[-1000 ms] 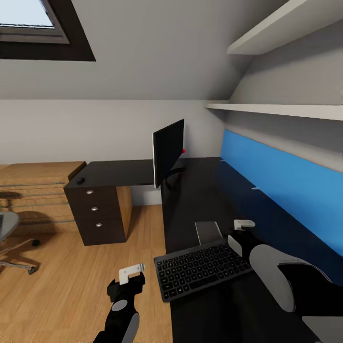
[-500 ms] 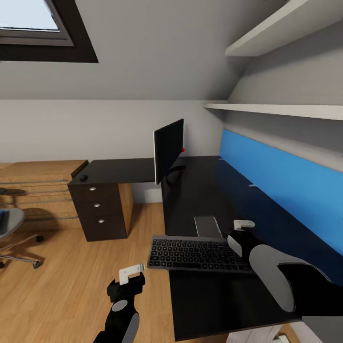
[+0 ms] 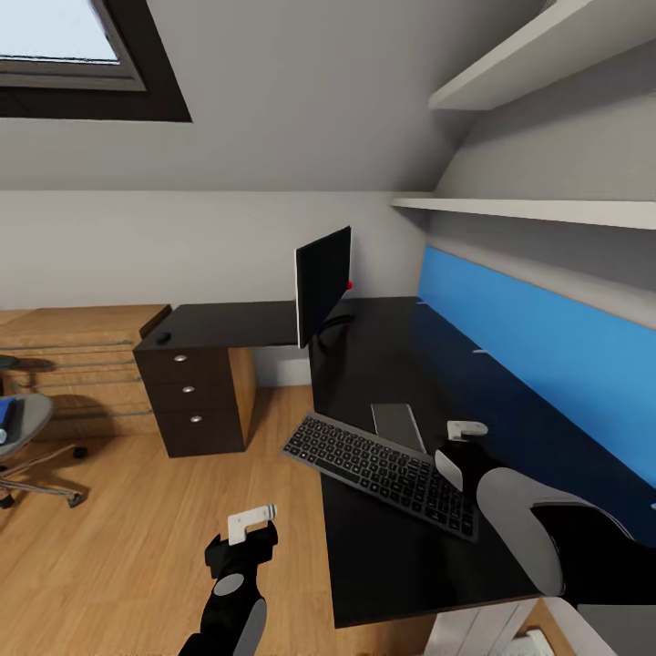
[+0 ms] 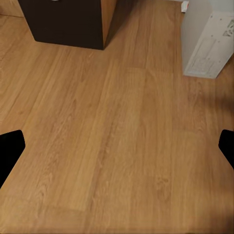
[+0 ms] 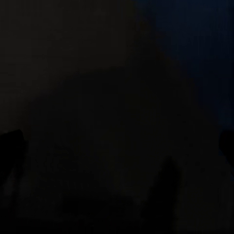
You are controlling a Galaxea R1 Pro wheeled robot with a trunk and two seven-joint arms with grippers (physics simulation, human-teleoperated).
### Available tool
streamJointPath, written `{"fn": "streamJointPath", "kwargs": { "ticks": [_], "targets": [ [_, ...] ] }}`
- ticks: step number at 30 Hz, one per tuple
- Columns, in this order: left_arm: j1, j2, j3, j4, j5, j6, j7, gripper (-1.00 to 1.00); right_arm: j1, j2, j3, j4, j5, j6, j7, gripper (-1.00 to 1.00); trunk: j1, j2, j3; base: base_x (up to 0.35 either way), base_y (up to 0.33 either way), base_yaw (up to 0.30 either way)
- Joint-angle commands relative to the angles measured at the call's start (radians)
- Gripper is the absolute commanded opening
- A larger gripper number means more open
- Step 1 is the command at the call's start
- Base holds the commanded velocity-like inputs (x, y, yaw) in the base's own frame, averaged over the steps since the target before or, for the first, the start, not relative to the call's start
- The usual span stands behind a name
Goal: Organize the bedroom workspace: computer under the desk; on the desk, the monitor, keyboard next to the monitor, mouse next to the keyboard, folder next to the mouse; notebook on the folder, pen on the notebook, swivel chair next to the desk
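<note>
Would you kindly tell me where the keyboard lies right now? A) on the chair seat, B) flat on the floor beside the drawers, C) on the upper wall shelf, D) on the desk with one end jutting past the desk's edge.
D: the keyboard lies askew on the desk, one end overhanging the edge above the floor.

Glossy black desk surface, blue reflection at one corner.

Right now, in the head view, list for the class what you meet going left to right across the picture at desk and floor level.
swivel chair → dark drawers → monitor → keyboard → blue back panel
</note>
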State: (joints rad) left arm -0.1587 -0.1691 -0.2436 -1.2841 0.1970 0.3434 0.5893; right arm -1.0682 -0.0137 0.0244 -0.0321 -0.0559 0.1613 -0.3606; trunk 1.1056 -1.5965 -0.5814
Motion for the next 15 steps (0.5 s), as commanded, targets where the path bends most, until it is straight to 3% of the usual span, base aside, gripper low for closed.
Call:
{"fn": "streamJointPath", "kwargs": {
  "ticks": [1, 15],
  "targets": [
    [-0.001, 0.0, -0.002, -0.001, 0.007, 0.003, 0.007, 1.0, 0.001, 0.0, 0.002, 0.0, -0.014, 0.006, -0.003, 1.0, 0.0, 0.0, -0.001, -0.029, 0.0, 0.0],
    [-0.001, 0.0, -0.002, -0.001, 0.007, 0.003, 0.007, 1.0, 0.001, 0.0, 0.002, 0.0, -0.014, 0.006, -0.003, 1.0, 0.0, 0.0, -0.001, -0.11, 0.0, 0.0]
  ]
}}
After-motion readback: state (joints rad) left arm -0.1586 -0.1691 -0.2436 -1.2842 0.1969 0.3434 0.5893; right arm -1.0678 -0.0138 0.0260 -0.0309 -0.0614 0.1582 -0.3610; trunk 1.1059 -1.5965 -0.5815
